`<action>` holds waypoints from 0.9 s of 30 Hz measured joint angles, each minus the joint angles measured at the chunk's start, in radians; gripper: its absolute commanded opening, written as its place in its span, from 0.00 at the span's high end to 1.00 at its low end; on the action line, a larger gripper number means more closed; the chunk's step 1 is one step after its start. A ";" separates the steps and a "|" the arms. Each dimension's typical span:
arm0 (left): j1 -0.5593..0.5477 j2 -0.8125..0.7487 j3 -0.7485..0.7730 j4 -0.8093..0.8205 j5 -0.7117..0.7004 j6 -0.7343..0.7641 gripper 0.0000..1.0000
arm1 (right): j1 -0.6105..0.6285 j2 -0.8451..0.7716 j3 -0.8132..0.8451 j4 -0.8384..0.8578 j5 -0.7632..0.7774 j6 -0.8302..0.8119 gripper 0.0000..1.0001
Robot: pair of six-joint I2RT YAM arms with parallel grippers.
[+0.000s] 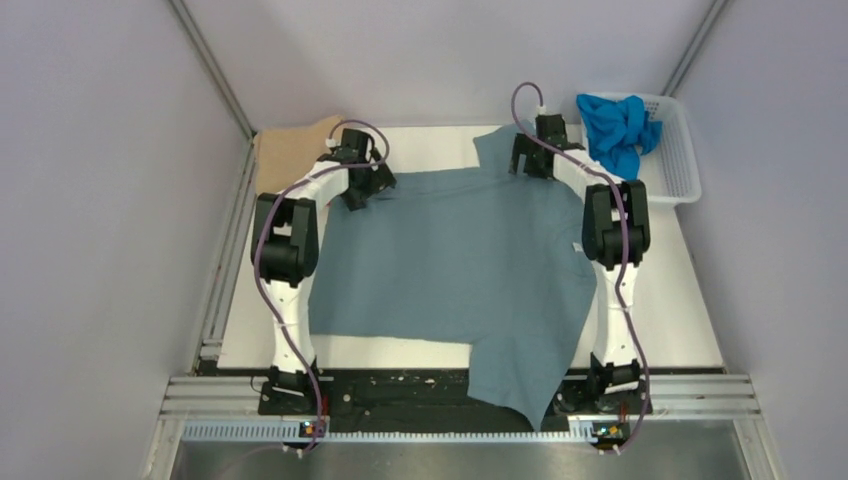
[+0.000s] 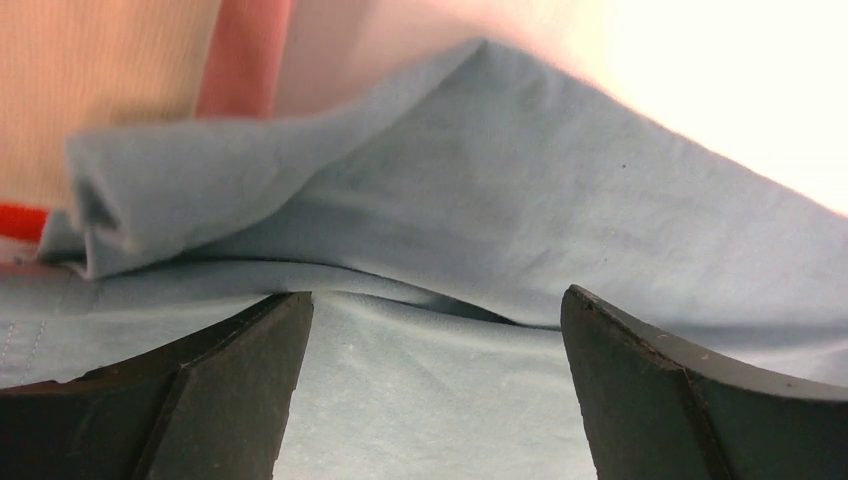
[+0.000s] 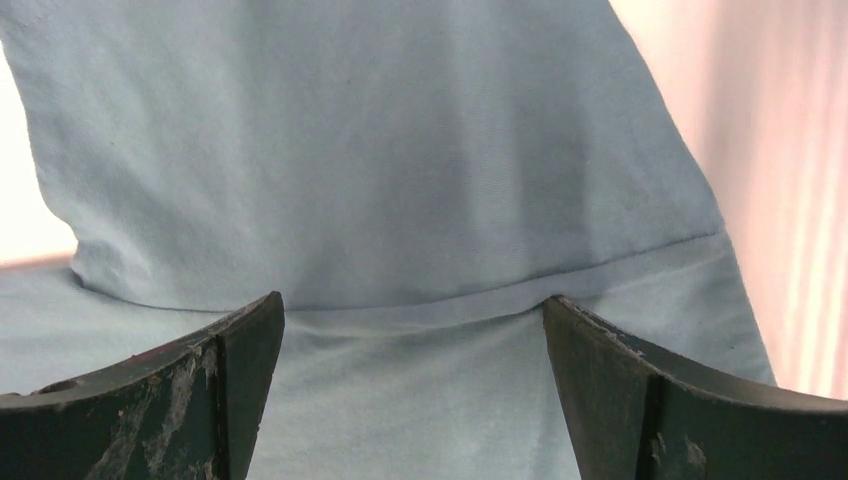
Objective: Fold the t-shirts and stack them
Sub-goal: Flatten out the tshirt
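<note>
Left pincer (image 2: 435, 320) and right pincer (image 3: 415, 320) both spread apart, gripping nothing, low over the far side of the grey-blue t-shirt (image 1: 450, 260).
Near sleeve spilling off the bench (image 1: 690, 320) at lower centre; body flat mid-frame, seemingly laid out for folding; upper-left hem corner bunched, likely needing smoothing first. Beyond, tan t-shirt (image 1: 285, 150) just beside that corner; bright blue t-shirt (image 1: 615, 130) heaped in the basket (image 1: 680, 160), upper right.
</note>
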 measured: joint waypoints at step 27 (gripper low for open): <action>-0.055 -0.610 -0.454 -0.040 0.000 -0.023 0.01 | 0.066 -0.501 -0.281 -0.062 0.027 -0.125 0.01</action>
